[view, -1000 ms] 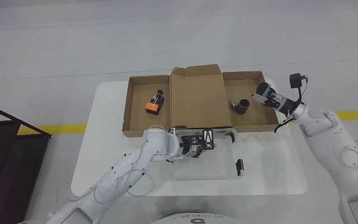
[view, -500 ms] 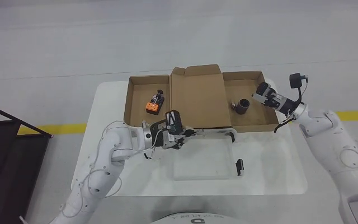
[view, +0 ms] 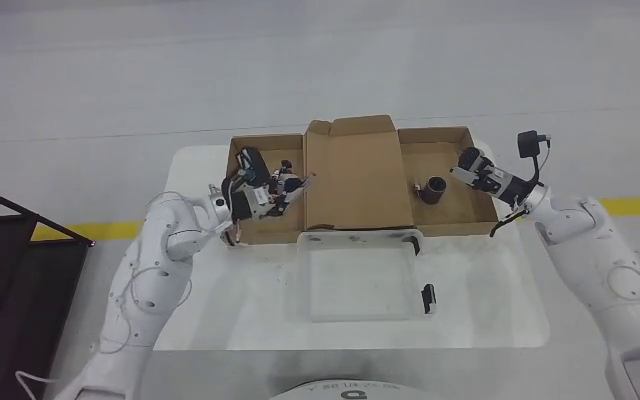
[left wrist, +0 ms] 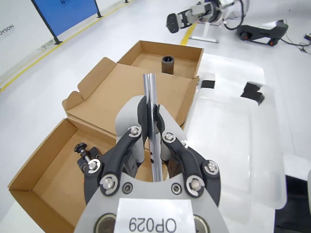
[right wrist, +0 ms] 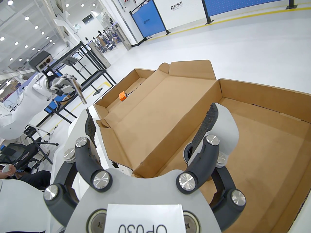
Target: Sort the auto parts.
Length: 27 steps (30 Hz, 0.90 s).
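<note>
Left side first: the left gripper [left wrist: 151, 109] hangs over the left compartment of the cardboard box [view: 355, 180], its fingers [left wrist: 141, 115] clamped tight on a metal rod [left wrist: 150, 86]. The rod is slim, bright and mirror-polished. It is pinched partway along, with its free end pointing toward the box's middle section.

Under the rod, on the floor of that left compartment, lies a black knobbed part [left wrist: 83, 152] with an orange piece [right wrist: 122, 96] beside it. The box's middle section is covered by a flat cardboard flap.

In front of the box, right against its near wall, a clear tray [view: 330, 300] sits on the white counter [view: 200, 300]. A small black part [view: 428, 297] rests at the tray's right rim, well away from the box.

Over in the box's right compartment, a black cylinder [view: 435, 188] stands upright, hollow, its open end up.

The right gripper [right wrist: 151, 117] hovers above that same compartment. Its fingers [right wrist: 224, 122] are spread wide, nothing between them, and they are clear of the cylinder, which sits just below and beyond one finger.
</note>
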### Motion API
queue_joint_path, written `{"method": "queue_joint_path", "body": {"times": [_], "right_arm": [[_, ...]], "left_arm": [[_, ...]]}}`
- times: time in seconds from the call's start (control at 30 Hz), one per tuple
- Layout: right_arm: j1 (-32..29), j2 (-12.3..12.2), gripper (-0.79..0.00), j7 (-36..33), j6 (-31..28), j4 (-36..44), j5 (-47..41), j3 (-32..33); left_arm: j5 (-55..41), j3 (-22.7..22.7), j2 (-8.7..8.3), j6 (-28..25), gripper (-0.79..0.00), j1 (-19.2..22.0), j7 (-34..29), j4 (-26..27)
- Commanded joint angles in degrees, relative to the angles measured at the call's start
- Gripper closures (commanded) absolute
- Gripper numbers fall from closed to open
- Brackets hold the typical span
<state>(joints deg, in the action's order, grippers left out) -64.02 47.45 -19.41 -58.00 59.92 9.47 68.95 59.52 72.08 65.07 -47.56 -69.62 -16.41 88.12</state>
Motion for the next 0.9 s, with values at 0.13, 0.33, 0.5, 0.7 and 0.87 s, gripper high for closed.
{"method": "queue_joint_path", "body": {"times": [0.13, 0.33, 0.5, 0.7, 0.87], "right_arm": [[0.0, 0.0, -0.785, 0.0, 0.0, 0.0, 0.0, 0.0], [0.0, 0.0, -0.785, 0.0, 0.0, 0.0, 0.0, 0.0], [0.0, 0.0, -0.785, 0.0, 0.0, 0.0, 0.0, 0.0], [0.0, 0.0, -0.785, 0.0, 0.0, 0.0, 0.0, 0.0], [0.0, 0.0, -0.785, 0.0, 0.0, 0.0, 0.0, 0.0]], "left_arm": [[-1.69, -3.71, 1.35, 8.39, 0.0, 6.44, 0.53, -12.95], [-2.71, -5.22, 2.34, 16.3, 0.0, 8.67, 2.7, -20.67], [-5.91, -4.15, 2.45, 18.67, 0.0, 10.13, 0.64, -26.01], [-6.46, -3.09, 2.07, 17.78, 0.0, 10.47, -1.23, -28.31], [-6.04, -3.79, 2.21, 19.28, 0.0, 10.92, -2.91, -29.07]]}}
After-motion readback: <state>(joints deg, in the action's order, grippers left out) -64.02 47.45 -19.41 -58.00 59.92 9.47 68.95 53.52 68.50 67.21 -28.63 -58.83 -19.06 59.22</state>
